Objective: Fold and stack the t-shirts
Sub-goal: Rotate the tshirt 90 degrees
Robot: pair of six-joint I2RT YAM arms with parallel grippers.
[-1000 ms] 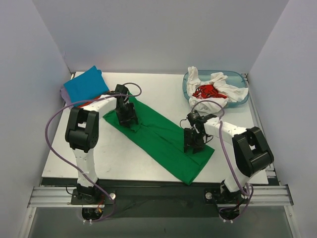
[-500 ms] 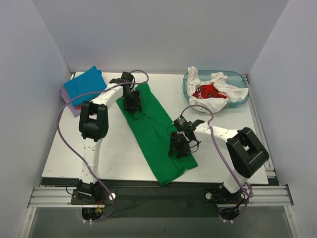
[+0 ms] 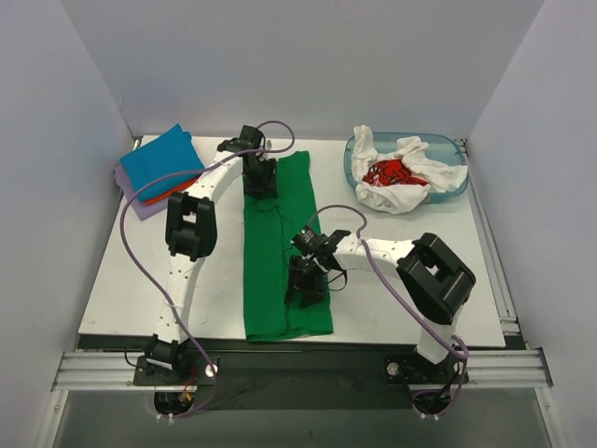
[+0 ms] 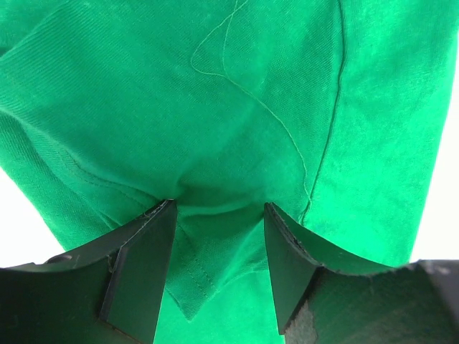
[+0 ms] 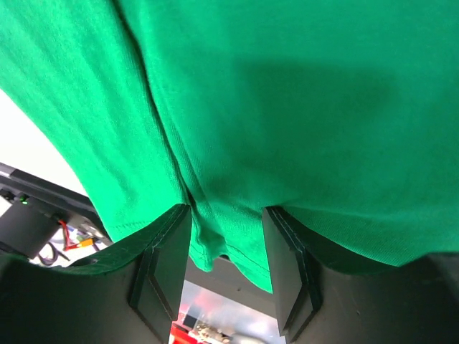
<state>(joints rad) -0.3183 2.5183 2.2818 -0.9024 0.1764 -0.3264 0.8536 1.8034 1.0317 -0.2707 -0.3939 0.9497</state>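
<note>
The left gripper (image 3: 259,179) and right gripper (image 3: 306,285) each rest part open on the green t-shirt (image 3: 266,271), a lengthwise-folded strip at the centre of the table (image 3: 140,280); its cross-folds appear to remain, folded shirts (image 3: 159,163) sit stacked far left, and white and red shirts (image 3: 410,151) wait in the tub (image 3: 453,142).

open: table (image 3: 112,280) near-left, near-right | obstacles: tub (image 3: 443,140) far-right, shirt stack (image 3: 159,161) far-left

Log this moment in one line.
left jaws: part open on green t-shirt, far end | right jaws: part open on its near part | shirt: long strip
</note>
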